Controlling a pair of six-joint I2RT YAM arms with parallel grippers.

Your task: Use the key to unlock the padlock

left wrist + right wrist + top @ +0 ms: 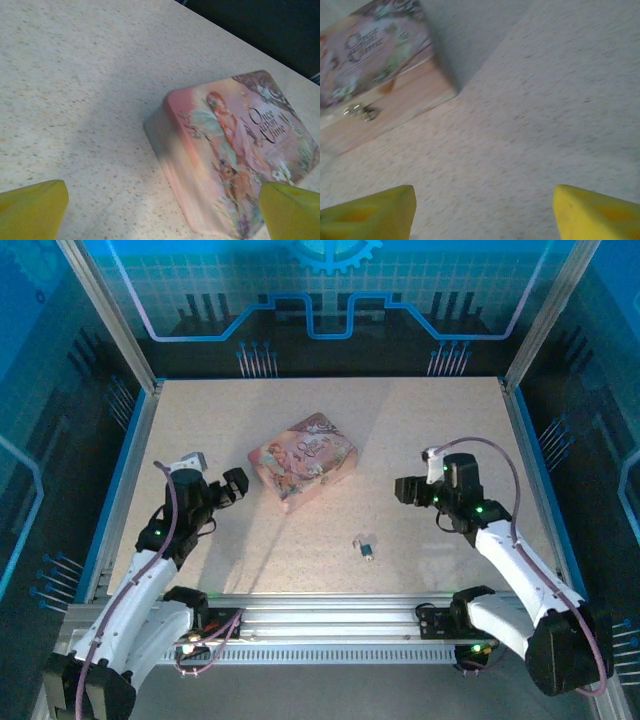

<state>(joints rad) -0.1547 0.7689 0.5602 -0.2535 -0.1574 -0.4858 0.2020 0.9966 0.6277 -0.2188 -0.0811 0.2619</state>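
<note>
- Padlock (368,550) lies on the near part of the desk (300,575), a little right of centre and well apart from both my jaws. It is a tiny silvery-blue lump of hard metal.
- The key I cannot tell from the lock at this size.
- My left jaws stand wide and empty, their yellow pads (31,210) framing the pink box (235,150). My right jaws are likewise wide and empty over speckled desk.
- By my judgement the step in hand is the drawing back after the work, with nothing gripped any more.
- The next move calls for drawing both open jaws back clear, since slick little metal on a hard top may skid.
- The box has rounded corners, a glossy fairy print and a small metal clasp (359,111).
</note>
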